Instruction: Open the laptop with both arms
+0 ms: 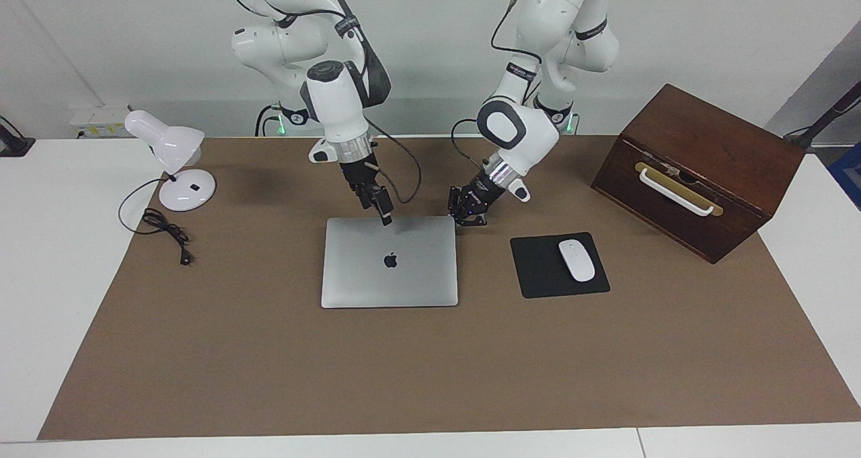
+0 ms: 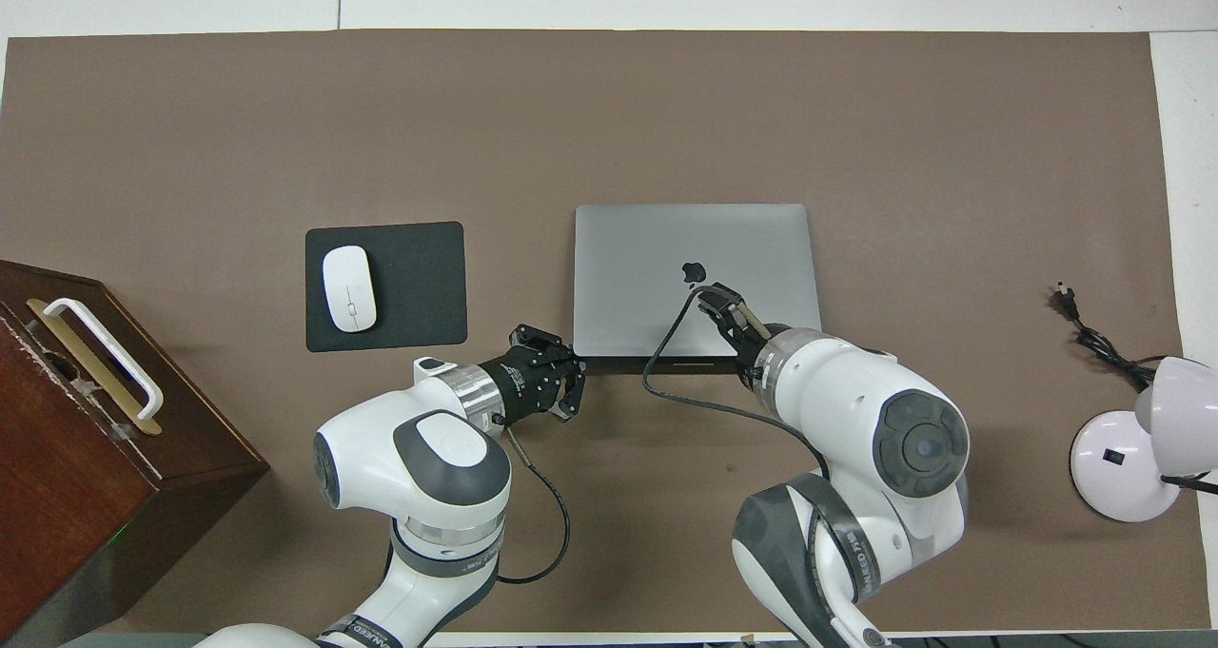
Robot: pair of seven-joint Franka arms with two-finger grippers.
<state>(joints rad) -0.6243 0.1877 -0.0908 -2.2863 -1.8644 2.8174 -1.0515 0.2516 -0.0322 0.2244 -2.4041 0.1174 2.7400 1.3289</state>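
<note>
- Facing view: left arm angles down from its base, left gripper (image 1: 469, 217) low at the closed laptop's (image 1: 389, 261) corner nearest the robots on the left arm's end. Fingertips pinched together, holding nothing; contact with the corner can't be confirmed.
- Right arm bends over steeply, right gripper (image 1: 384, 216) pointing down over the laptop's edge nearest the robots. Can't tell how its fingers stand, but it doesn't touch the lid.
- Overhead view: laptop (image 2: 697, 280) lies flat, lid down, mid-table on the brown mat (image 2: 609, 115), beside the mouse pad (image 2: 385, 286).
- Markings: dark apple logo (image 1: 390, 261) centred on the lid. No other writing legible.
- Count: two arms, one laptop, one black mouse pad with one white mouse (image 1: 576, 260) on it, one wooden box (image 1: 699, 169) with a white handle, one white desk lamp (image 1: 173, 159) with its cord loose.
</note>
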